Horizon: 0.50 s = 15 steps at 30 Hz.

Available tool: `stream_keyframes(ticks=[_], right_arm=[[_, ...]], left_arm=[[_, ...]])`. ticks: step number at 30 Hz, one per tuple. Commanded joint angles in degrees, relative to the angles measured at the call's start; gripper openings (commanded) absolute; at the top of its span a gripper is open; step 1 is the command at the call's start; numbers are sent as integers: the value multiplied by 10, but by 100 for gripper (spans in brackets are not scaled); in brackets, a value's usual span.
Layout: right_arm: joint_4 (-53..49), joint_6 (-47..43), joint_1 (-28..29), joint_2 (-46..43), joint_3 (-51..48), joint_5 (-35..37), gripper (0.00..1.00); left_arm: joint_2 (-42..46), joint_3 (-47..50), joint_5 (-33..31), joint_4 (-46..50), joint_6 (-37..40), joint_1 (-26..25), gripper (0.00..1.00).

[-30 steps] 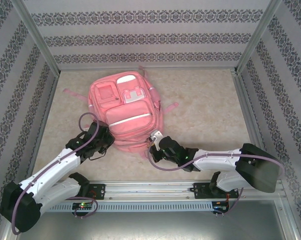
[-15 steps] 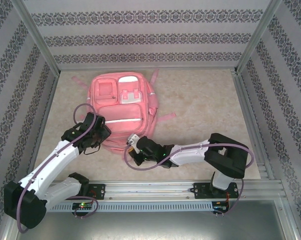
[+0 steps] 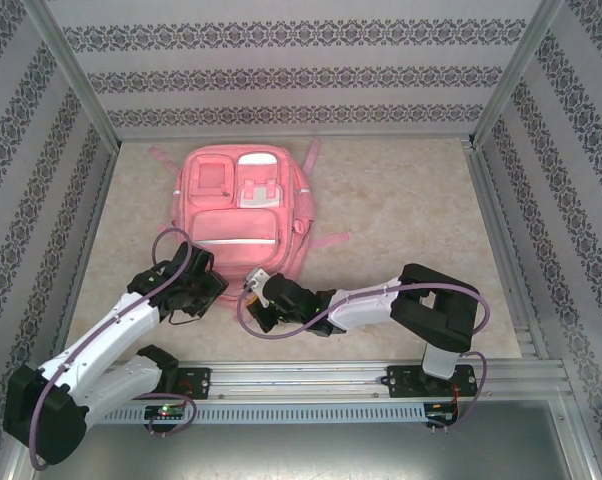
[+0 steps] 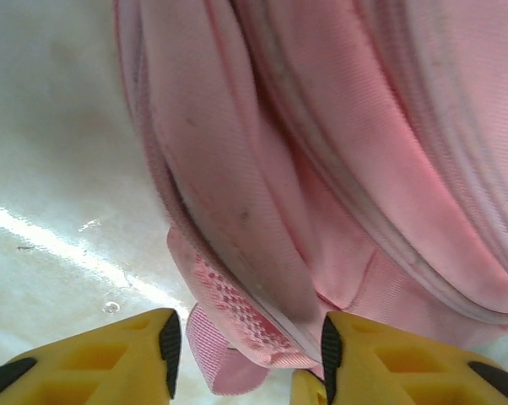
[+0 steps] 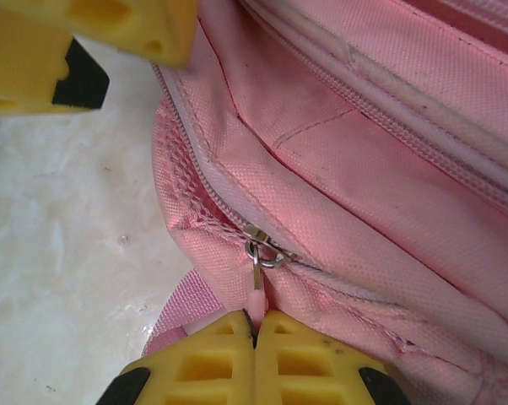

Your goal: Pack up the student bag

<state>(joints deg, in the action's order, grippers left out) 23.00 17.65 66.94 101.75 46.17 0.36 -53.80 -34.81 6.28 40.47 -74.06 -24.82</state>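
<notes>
The student bag (image 3: 236,200) lies flat on the table, pink, front pockets up. My right gripper (image 3: 253,287) is at its near edge, and its fingers (image 5: 256,325) are shut on the small pink zipper pull (image 5: 256,297) that hangs from a metal slider (image 5: 258,236). My left gripper (image 3: 213,290) sits just left of it at the bag's near left corner. Its jaws (image 4: 247,350) stand open, with the bag's corner seam (image 4: 262,304) and a webbing strap loop (image 4: 216,346) between the pads. The left pad is clear of the fabric.
Patterned walls (image 3: 301,75) and metal posts (image 3: 76,75) box in the table on three sides. A rail (image 3: 311,378) runs along the near edge. Pink straps (image 3: 326,238) trail from the bag's right side. Bare beige tabletop (image 3: 411,210) lies to the right.
My right gripper has slid left along the bag's near edge with the zipper pull. The bag's near end has shifted to the left. My left gripper has opened.
</notes>
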Motion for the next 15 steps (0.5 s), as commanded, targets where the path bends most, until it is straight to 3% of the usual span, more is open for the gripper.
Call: stream_keyframes(ticks=[1, 4, 7, 10, 15], right_arm=[[9, 4, 6, -1, 2, 9, 0], [9, 2, 5, -12, -8, 16, 0], [3, 0, 0, -25, -21, 20, 0], [-1, 2, -9, -41, -39, 21, 0], [-5, 3, -35, -68, -71, 21, 0]], left_arm=[[-8, 15, -1, -27, -7, -9, 43], [-20, 16, -40, -34, 33, -3, 22], [-29, 26, -43, -43, 56, 20, 9], [-26, 44, -18, -54, 68, 52, 2], [-19, 49, -7, -56, 99, 87, 2]])
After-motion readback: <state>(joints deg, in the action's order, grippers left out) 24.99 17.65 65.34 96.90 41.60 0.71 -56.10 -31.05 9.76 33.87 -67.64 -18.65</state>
